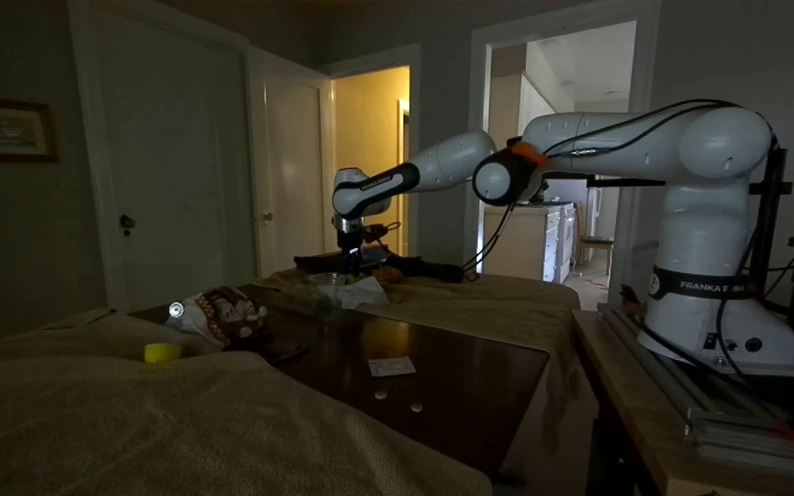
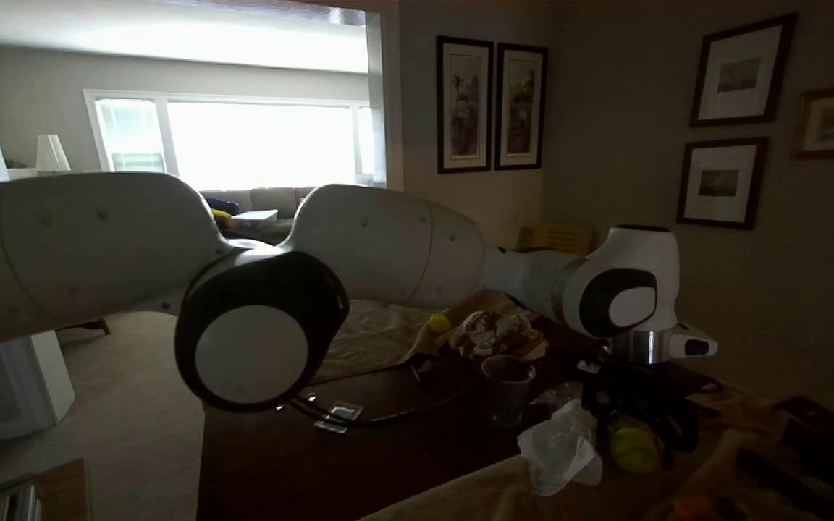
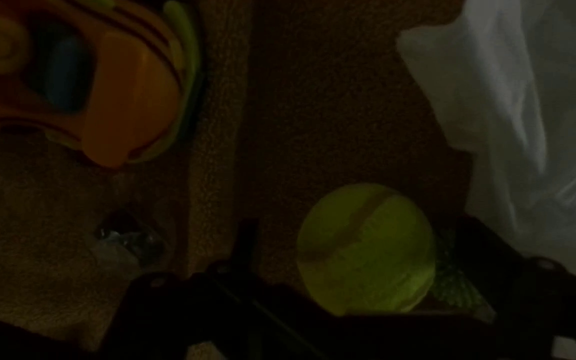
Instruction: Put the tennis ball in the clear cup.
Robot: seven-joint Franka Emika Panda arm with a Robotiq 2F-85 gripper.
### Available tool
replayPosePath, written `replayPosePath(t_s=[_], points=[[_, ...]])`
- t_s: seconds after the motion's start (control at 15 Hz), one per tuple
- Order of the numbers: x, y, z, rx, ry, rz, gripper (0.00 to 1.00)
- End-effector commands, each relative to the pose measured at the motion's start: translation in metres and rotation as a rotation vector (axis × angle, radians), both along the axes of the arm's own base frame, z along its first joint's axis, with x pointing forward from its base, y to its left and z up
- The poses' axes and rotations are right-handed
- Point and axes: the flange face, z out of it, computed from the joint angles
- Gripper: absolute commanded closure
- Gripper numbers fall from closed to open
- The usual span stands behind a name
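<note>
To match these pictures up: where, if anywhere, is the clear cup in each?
In an exterior view: the clear cup, slightly left of centre, just below mid-height.
In an exterior view: the clear cup, right of centre, lower half.
Wrist view: not in it.
Landmark: the crumpled white sheet, right of the clear cup in both exterior views, along the wrist view's right side.

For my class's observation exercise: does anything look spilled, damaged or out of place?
The thin white sheet looks out of place: it lies crumpled like litter beside the tennis ball. In this dim light, no spill or damage shows.
</note>
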Motion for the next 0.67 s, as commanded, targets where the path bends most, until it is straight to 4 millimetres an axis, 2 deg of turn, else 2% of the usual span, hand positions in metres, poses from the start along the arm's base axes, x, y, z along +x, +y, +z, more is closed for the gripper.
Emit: replayPosePath(t_s=[0.0,0.33,0.4,0.47,0.6], points=[[0.0029,-0.0012,-0.0036,-0.023,-0.033,0.054,0.0],[0.0043,0.0002,-0.0096,-0.021,-0.051,0.08,0.0],[0.0047,0.0009,-0.01,-0.022,-0.053,0.081,0.09],[0.0049,0.0012,-0.0097,-0.02,-0.055,0.081,0.26],[0.0047,0.0026,-0.0102,-0.007,-0.052,0.066,0.41]])
